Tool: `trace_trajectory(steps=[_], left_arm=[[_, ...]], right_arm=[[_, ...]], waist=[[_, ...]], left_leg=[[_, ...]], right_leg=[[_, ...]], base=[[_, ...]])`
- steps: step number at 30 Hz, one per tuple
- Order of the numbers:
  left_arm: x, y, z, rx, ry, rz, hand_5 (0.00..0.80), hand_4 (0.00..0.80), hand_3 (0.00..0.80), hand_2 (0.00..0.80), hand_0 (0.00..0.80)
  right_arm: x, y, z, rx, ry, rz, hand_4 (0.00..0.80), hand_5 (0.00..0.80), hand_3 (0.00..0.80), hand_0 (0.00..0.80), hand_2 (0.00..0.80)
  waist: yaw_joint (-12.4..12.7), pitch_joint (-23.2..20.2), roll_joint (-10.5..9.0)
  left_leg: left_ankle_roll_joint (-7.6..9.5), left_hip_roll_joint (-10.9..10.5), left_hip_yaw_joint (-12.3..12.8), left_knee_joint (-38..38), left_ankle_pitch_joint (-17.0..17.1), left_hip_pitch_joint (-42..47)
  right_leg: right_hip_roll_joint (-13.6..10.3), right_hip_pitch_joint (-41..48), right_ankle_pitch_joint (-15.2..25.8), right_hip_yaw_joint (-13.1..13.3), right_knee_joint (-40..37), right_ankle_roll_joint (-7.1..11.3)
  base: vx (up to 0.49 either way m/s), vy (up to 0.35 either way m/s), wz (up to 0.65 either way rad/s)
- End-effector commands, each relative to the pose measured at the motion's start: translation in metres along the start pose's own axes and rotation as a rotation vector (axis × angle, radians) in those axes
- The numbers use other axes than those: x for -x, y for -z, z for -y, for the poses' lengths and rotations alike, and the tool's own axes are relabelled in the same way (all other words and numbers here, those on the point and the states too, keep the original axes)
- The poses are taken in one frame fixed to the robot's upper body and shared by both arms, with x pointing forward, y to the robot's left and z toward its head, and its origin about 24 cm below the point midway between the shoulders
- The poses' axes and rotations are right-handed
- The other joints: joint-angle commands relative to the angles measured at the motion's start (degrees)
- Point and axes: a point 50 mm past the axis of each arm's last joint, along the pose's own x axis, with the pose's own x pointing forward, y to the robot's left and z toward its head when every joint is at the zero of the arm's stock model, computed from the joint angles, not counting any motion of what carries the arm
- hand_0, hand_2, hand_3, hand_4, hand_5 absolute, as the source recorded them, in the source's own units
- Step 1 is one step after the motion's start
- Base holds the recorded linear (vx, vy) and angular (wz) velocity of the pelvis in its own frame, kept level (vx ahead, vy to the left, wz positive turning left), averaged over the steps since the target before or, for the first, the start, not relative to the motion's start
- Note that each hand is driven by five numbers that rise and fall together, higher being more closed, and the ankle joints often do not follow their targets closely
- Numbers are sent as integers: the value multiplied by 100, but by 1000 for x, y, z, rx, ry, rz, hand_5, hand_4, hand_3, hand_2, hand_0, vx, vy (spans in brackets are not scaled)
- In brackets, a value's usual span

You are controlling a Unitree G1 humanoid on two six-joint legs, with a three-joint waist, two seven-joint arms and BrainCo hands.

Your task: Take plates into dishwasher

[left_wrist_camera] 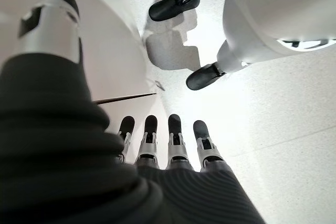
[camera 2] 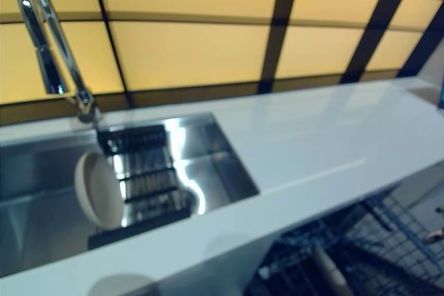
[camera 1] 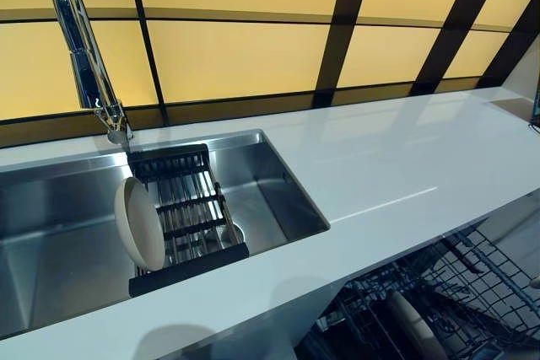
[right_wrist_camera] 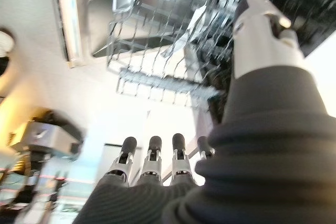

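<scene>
A beige plate (camera 1: 139, 223) stands on edge at the left side of a black dish rack (camera 1: 187, 208) inside the steel sink (camera 1: 51, 242). The open dishwasher's wire rack (camera 1: 477, 288) shows below the counter at the lower right, with another beige plate (camera 1: 413, 325) standing in it. Neither hand shows in the eye views. My left hand (left_wrist_camera: 163, 140) is open and empty, its fingers straight over the floor. My right hand (right_wrist_camera: 157, 163) is open and empty, with the dishwasher rack (right_wrist_camera: 157, 35) showing past its fingers.
A chrome faucet (camera 1: 80, 48) rises behind the sink at the left. The white counter (camera 1: 396, 166) runs from the sink to the right. A yellow panelled wall with dark frames (camera 1: 337, 40) stands behind it.
</scene>
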Motion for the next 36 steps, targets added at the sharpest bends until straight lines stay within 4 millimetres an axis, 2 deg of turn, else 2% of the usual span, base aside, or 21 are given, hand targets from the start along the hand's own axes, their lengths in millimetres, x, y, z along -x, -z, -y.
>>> trace_trajectory(steps=[1, 2, 3, 4, 5, 9, 10, 12, 13, 15, 16, 19, 25, 26, 31, 36], left_arm=[[2, -1, -19, 30, -58, -19, 0, 0, 0, 0, 0], [2, 0, -19, 27, -59, -20, 0, 0, 0, 0, 0], [2, 0, -19, 28, -59, -20, 0, 0, 0, 0, 0], [2, 0, -20, 21, -58, -22, 0, 0, 0, 0, 0], [2, 1, -20, 20, -58, -22, 0, 0, 0, 0, 0], [2, 4, -20, 20, -49, -22, 0, 0, 0, 0, 0], [2, 5, -19, 21, -48, -22, 0, 0, 0, 0, 0], [2, 6, -18, 25, -41, -20, 0, 0, 0, 0, 0], [2, 6, -18, 25, -39, -21, 0, 0, 0, 0, 0], [1, 7, -15, 24, -30, -19, 0, 0, 0, 0, 0], [1, 7, -15, 27, -30, -19, 0, 0, 0, 0, 0], [1, 11, -12, 25, -20, -22, 0, 0, 0, 0, 0], [1, 13, -11, 23, -15, -33, 0, 0, 0, 0, 0], [1, 13, -10, 25, -15, -37, 0, 0, 0, 0, 0], [0, 12, -7, 29, -14, -38, 0, 0, 0, 0, 0], [0, 12, -6, 35, -13, -30, 0, 0, 0, 0, 0]], right_arm=[[17, -2, 47, -85, 155, 1, 0, 0, 0, 0, 0], [22, -4, 59, -113, 211, 28, 0, 0, 0, 0, 0], [22, -5, 59, -113, 212, 29, 0, 0, 0, 0, 0], [28, -15, 73, -144, 294, 90, 0, 0, 0, 0, 0], [29, -19, 76, -150, 311, 107, 0, 0, 0, 0, 0], [45, -53, 97, -187, 469, 286, 0, 0, 0, 0, 0], [45, -55, 97, -188, 472, 290, 0, 0, 0, 0, 0], [59, -82, 103, -157, 554, 412, 0, 0, 0, 0, 0], [60, -85, 104, -153, 563, 423, 0, 0, 0, 0, 0], [71, -109, 106, -119, 633, 522, 0, 0, 0, 0, 0], [72, -111, 107, -117, 636, 528, 0, 0, 0, 0, 0], [90, -141, 111, -46, 738, 651, 0, 0, 0, 0, 0], [118, -185, 108, 131, 827, 824, 0, 0, 0, 0, 0], [125, -197, 104, 192, 845, 877, 0, 0, 0, 0, 0], [153, -234, 89, 373, 883, 1068, 0, 0, 0, 0, 0], [173, -255, 71, 525, 919, 1222, 0, 0, 0, 0, 0]], waist=[[299, -158, -223], [339, -165, -233], [335, -163, -231], [403, -161, -235], [411, -163, -234], [491, -188, -199], [487, -190, -196], [542, -206, -169], [546, -206, -165], [636, -196, -147], [630, -197, -142], [774, -192, -120], [956, -202, -129], [1006, -209, -137], [1165, -218, -164], [1315, -211, -183]], left_leg=[[78, -23, -529, 13, -148, -75], [75, -28, -557, 13, -141, -76], [75, -28, -557, 13, -141, -73], [71, -42, -596, 13, -137, -68], [71, -45, -601, 13, -136, -66], [76, -85, -681, 13, -137, -54], [77, -86, -685, 13, -137, -53], [86, -117, -739, 13, -142, -58], [87, -120, -745, 13, -143, -57], [94, -145, -795, 13, -148, -56], [95, -146, -799, 13, -148, -56], [98, -182, -900, 13, -145, -80], [87, -208, -1062, 13, -118, -97], [84, -211, -1103, 13, -108, -101], [74, -230, -1259, 13, -84, -117], [50, -229, -1386, 13, -46, -161]], right_leg=[[20, 120, 144, -179, 10, 510], [24, 132, 140, -188, 10, 503], [24, 134, 140, -188, 10, 503], [21, 159, 131, -213, 10, 496], [20, 163, 129, -215, 10, 495], [3, 202, 95, -231, 10, 486], [2, 204, 93, -234, 10, 486], [-21, 218, 64, -259, 10, 481], [-25, 222, 60, -263, 10, 481], [-51, 242, 33, -308, 10, 472], [-52, 245, 31, -312, 10, 472], [-96, 291, -19, -411, 10, 456], [-179, 362, -60, -601, 10, 453], [-194, 385, -75, -649, 10, 451], [-225, 444, -106, -795, 10, 441], [-275, 476, -112, -960, 10, 455]], base=[[0, 0, 0], [0, 0, 0], [0, 0, 0], [0, 0, 0], [0, 0, 0], [5, 8, 0], [0, 0, 0], [0, 0, 0], [0, 0, 0], [3, 11, 2], [1, 23, 3], [3, 19, 11], [8, 2, 20], [23, -1, 15], [28, -5, 21], [15, -7, 25]])
